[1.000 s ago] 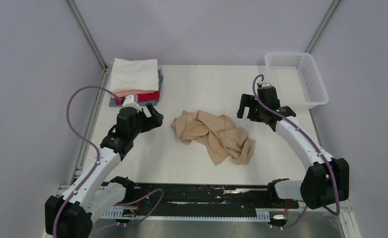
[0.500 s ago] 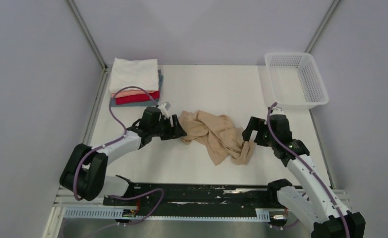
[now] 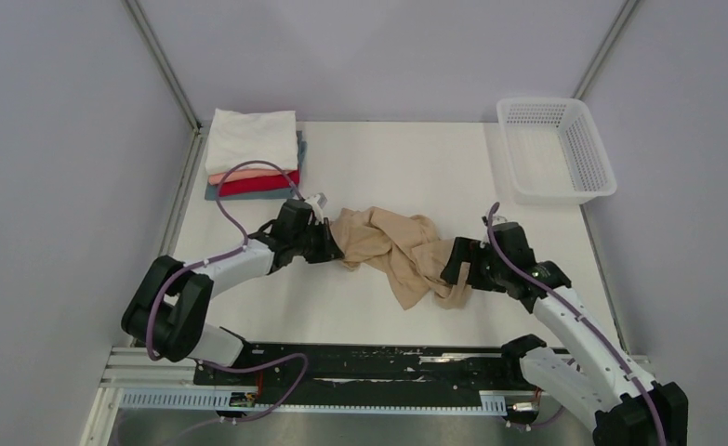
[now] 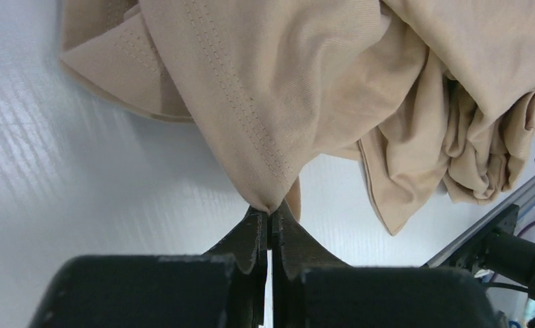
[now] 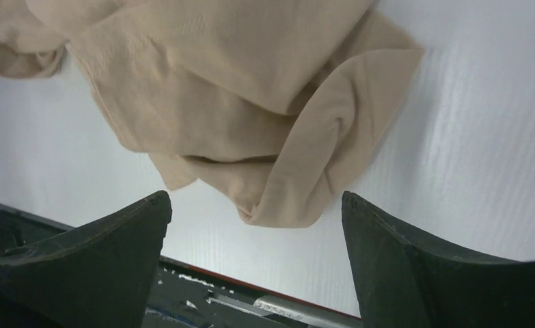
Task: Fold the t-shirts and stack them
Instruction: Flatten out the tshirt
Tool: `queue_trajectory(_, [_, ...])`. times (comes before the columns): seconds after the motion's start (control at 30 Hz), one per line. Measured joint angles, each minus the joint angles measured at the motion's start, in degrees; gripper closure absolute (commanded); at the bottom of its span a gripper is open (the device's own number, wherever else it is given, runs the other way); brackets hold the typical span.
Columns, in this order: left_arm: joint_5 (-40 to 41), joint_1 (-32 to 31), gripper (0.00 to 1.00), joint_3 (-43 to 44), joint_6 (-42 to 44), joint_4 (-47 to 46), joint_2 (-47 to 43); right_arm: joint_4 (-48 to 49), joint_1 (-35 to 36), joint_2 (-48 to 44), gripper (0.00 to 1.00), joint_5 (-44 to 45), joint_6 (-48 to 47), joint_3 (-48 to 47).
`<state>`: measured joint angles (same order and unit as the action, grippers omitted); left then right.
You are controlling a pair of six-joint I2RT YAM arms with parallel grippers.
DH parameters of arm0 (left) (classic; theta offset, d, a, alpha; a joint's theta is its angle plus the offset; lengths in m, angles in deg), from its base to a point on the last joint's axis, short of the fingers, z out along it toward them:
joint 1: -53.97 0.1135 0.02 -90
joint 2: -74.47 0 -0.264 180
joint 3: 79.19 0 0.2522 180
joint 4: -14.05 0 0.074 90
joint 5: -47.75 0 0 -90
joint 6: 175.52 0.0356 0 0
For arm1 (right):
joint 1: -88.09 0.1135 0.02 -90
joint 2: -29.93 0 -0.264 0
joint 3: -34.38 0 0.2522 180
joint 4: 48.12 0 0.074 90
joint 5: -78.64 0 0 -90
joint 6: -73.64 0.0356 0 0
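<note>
1. Tan t-shirt [image 3: 406, 253] is lying crumpled in a loose heap on the white table [image 3: 388, 158], to the right of the folded stack [image 3: 253, 163] and nearer your arm bases than that stack.
2. Your left gripper [image 4: 270, 213] sits between the stack and the crumpled tee. Its jaws are pinched together on a stitched hem at the tee's stack-side edge.
3. Look at the left wrist view: the cloth comes to a tight point right at the fingertips, so that's a real pinch on fabric.
4. Your right gripper [image 5: 254, 197] is on the side of the tee away from the stack, with its jaws spread wide and nothing clamped in them.
5. In the right wrist view, a rounded fold of the tee's corner lies between the two fingers, just ahead of the tips. I can't tell whether either finger touches it.
6. The stack itself has a white tee [image 3: 253, 137] on top, then a pink layer [image 3: 248, 173], then a red one [image 3: 259, 185], with a blue-grey one [image 3: 234, 193] at the bottom.
7. The white mesh basket [image 3: 594, 149] stands well off to the right of the stack, about level with it.
</note>
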<state>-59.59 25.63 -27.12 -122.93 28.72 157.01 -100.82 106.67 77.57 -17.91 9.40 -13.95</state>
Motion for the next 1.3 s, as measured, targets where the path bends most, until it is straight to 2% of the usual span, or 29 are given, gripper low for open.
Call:
queue_trajectory(0.17, [3.93,-0.17,1.0,-0.35,0.04,2.75,-4.55,-3.74,9.35,3.5,0.15,2.58,4.33,-0.26])
queue_trajectory(0.23, [5.25,-0.17,1.0,-1.11,0.07,2.99,-7.89,-4.72,11.72,4.59,0.22,5.31,6.8,-0.31])
queue_trajectory(0.33, [6.78,-0.2,1.0,-2.34,0.04,3.15,-11.74,-4.72,12.81,6.71,0.33,9.4,10.25,-0.02])
queue_trajectory(0.47, [7.69,-0.2,1.0,-3.15,0.04,3.37,-12.48,-1.62,12.85,10.03,0.43,12.48,14.01,2.12])
queue_trajectory(0.53, [8.28,-0.2,1.0,-3.41,0.04,3.67,-12.57,-0.63,12.85,11.39,0.63,13.94,15.1,2.71])
queue_trajectory(0.7, [10.38,-0.2,1.0,-3.82,0.0,4.55,-13.44,0.72,12.85,11.96,0.99,18.45,17.42,3.08])
queue_trajectory(0.93, [20.37,-0.22,1.0,-1.86,0.5,7.85,-16.98,0.81,11.15,11.39,1.0,26.29,17.07,0.74])
queue_trajectory(1.13, [32.72,-0.31,1.0,12.07,3.58,11.76,-19.87,2.54,7.06,8.72,1.0,35.45,13.49,-11.47])
queue_trajectory(1.3, [39.78,-0.35,1.0,19.8,8.41,10.38,-27.52,7.72,6.73,2.71,1.0,40.48,8.55,-20.61])
